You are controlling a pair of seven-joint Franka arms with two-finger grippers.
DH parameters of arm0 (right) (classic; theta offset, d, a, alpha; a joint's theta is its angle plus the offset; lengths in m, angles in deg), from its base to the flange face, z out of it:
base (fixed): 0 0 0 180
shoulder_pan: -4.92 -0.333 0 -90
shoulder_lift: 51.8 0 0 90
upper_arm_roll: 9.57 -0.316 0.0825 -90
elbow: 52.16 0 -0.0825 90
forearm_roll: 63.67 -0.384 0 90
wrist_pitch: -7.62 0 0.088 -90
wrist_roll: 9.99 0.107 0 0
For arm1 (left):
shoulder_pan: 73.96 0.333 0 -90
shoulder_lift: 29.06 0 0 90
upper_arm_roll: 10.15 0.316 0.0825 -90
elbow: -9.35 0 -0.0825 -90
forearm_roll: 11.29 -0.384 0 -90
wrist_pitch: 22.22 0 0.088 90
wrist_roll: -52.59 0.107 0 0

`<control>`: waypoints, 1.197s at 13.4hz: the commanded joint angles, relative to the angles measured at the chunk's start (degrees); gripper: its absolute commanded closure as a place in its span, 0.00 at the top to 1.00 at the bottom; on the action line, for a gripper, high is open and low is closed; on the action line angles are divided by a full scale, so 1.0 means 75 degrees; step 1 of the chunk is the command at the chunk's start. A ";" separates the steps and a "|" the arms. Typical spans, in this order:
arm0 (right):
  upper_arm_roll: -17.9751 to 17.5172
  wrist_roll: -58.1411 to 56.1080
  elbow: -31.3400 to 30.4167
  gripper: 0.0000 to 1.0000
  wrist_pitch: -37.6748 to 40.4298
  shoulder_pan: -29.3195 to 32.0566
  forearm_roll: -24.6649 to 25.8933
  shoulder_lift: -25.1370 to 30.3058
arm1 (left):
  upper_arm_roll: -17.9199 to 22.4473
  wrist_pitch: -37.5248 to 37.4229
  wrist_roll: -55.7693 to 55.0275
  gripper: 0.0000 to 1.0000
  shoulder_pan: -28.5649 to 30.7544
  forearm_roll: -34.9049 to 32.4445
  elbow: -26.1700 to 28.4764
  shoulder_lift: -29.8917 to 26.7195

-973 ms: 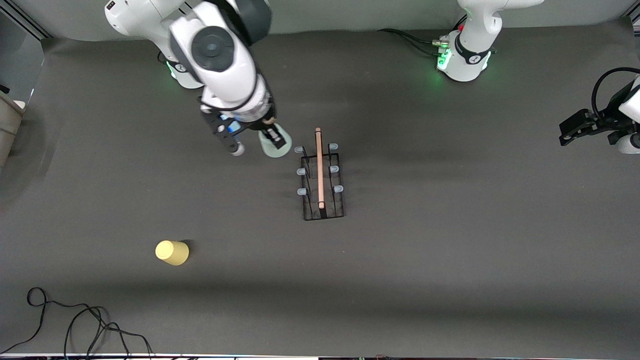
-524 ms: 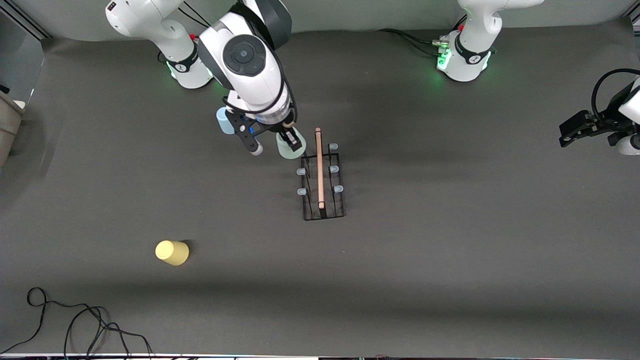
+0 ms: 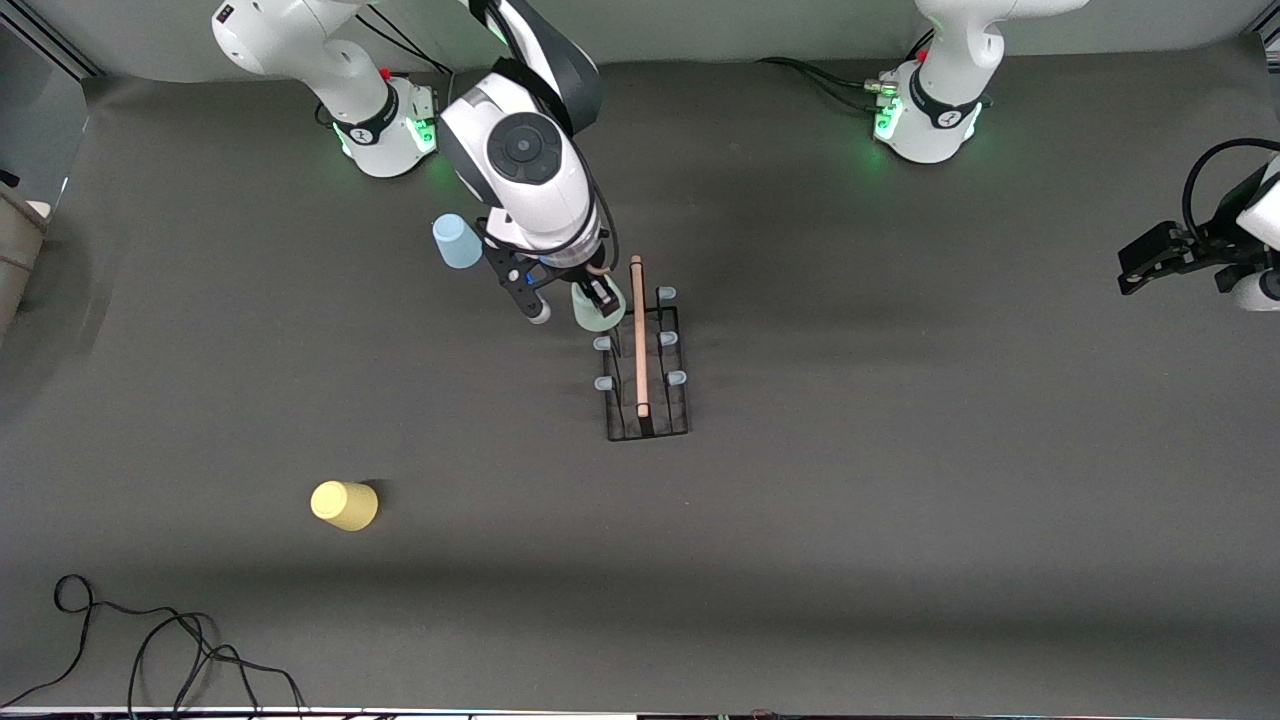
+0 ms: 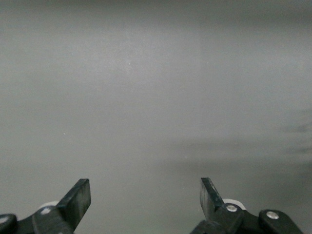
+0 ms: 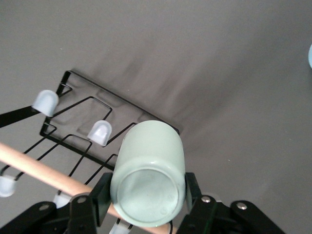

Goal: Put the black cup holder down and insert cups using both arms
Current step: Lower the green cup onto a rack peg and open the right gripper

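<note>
The black cup holder (image 3: 648,430) stands mid-table, its wooden handle (image 3: 637,335) running toward the front camera. My right gripper (image 3: 600,297) is shut on the pale green cup (image 3: 590,315), mouth down. It hangs over the holder's corner nearest the right arm's base, hiding the peg there. In the right wrist view the cup (image 5: 151,170) sits between the fingers (image 5: 192,187), above the holder's wires (image 5: 70,73) and a pale peg (image 5: 100,132). The light blue cup (image 3: 456,241) and yellow cup (image 3: 344,504) stand inverted on the table. My left gripper (image 3: 1135,270) (image 4: 145,195) waits open and empty at its end.
The right arm's white wrist (image 3: 525,170) looms over the table between its base and the holder. A black cable (image 3: 150,640) lies coiled at the corner nearest the front camera, at the right arm's end. A beige object (image 3: 15,240) sits at that table edge.
The right arm has carried the pale green cup sideways to the holder's corner, uncovering the light blue cup. The left arm has not moved.
</note>
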 commanded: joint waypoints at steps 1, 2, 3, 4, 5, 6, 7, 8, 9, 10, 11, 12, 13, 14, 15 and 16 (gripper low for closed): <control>0.0113 0.0200 -0.0262 0.17 -0.0572 -0.0247 -0.0033 -0.0311 | -0.0023 0.0043 -0.0075 1.00 -0.0002 -0.0069 -0.0019 0.0008; 0.0113 0.0200 -0.0262 0.17 -0.0643 -0.0271 -0.0033 -0.0452 | -0.0023 0.0043 -0.0075 1.00 -0.0014 -0.0069 -0.0019 0.0008; 0.0124 0.0235 -0.0262 0.17 -0.0783 -0.0271 -0.0033 -0.0569 | -0.0023 0.0043 -0.0075 1.00 -0.0014 -0.0069 -0.0019 0.0008; 0.0124 0.0259 -0.0285 0.18 -0.0808 -0.0271 -0.0033 -0.0629 | -0.0023 0.0043 -0.0075 1.00 -0.0003 -0.0058 -0.0019 0.0008; 0.0148 0.0271 -0.0274 0.60 -0.0808 -0.0248 -0.0033 -0.0618 | -0.0023 0.0043 -0.0075 1.00 -0.0003 -0.0069 -0.0019 0.0008; 0.0171 0.0282 -0.0228 0.99 -0.0727 -0.0225 -0.0033 -0.0548 | -0.0023 0.0031 -0.0075 1.00 -0.0003 -0.0069 -0.0019 0.0008; 0.0183 0.0271 -0.0169 1.00 -0.0622 -0.0201 -0.0033 -0.0478 | -0.0023 0.0043 -0.0075 1.00 -0.0014 -0.0069 -0.0019 0.0008; 0.0218 0.0259 0.0064 1.00 -0.0319 -0.0178 -0.0033 -0.0419 | -0.0023 0.0031 -0.0075 1.00 -0.0003 -0.0069 -0.0019 0.0008; 0.0346 0.0236 0.0449 1.00 0.0183 -0.0166 -0.0033 -0.0407 | -0.0023 0.0043 -0.0075 1.00 -0.0014 -0.0058 -0.0019 0.0008; 0.0463 0.0178 0.0986 1.00 0.0826 -0.0166 -0.0033 -0.0407 | -0.0023 0.0031 -0.0075 1.00 -0.0014 -0.0058 -0.0019 0.0008; 0.0580 0.0119 0.1548 1.00 0.1563 -0.0143 -0.0045 -0.0407 | -0.0023 0.0043 -0.0075 1.00 -0.0014 -0.0069 -0.0019 0.0008; 0.0709 0.0095 0.2076 1.00 0.2162 -0.0108 -0.0045 -0.0418 | -0.0023 0.0043 -0.0086 1.00 -0.0014 -0.0069 -0.0019 0.0019; 0.0768 0.0072 0.2441 1.00 0.2574 -0.0061 -0.0033 -0.0418 | -0.0023 0.0043 -0.0086 1.00 -0.0014 -0.0069 -0.0019 0.0031; 0.0850 -0.0184 0.2677 1.00 0.2869 0.0009 -0.0010 -0.0395 | -0.0023 0.0043 -0.0086 1.00 -0.0014 -0.0069 -0.0019 0.0031; 0.1071 -0.1056 0.2853 1.00 0.3254 0.0045 0.0025 -0.0314 | -0.0023 0.0043 -0.0098 1.00 -0.0014 -0.0069 -0.0019 0.0031; 0.1352 -0.2248 0.2948 1.00 0.3676 0.0045 0.0049 -0.0243 | -0.0023 0.0043 -0.0110 1.00 -0.0026 -0.0069 -0.0019 0.0031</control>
